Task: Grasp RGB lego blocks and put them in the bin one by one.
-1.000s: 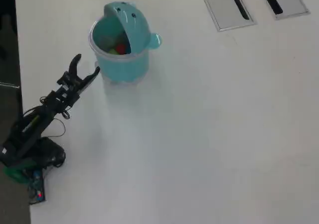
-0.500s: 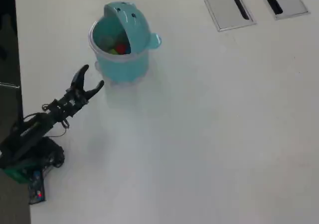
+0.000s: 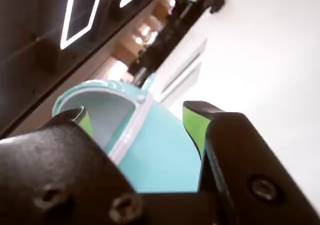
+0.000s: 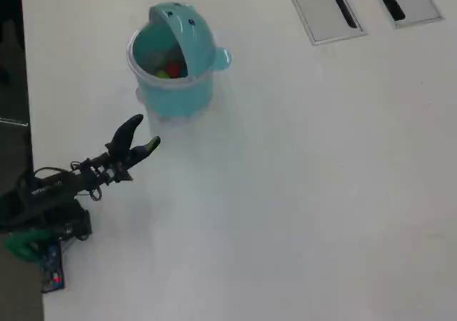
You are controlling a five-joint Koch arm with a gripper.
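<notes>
The teal bin (image 4: 175, 96) stands at the upper left of the white table in the overhead view, its domed lid (image 4: 187, 32) flipped up. Inside it lie the lego blocks: a red one (image 4: 173, 69), a lime green one (image 4: 162, 73) and a bit of blue (image 4: 183, 71). My gripper (image 4: 145, 133) is open and empty, below and left of the bin, apart from it. In the wrist view the bin (image 3: 165, 155) fills the gap between my green-padded fingers (image 3: 192, 125), and my gripper (image 3: 137, 117) holds nothing.
Two grey rectangular panels (image 4: 325, 11) (image 4: 403, 0) with dark slots lie at the table's top right. The arm's base (image 4: 43, 228) with cables sits at the left table edge. The white table (image 4: 300, 192) stretches out to the right.
The gripper has swung down and to the right, away from the bin's left side, and the arm has lowered. The jaws stay open.
</notes>
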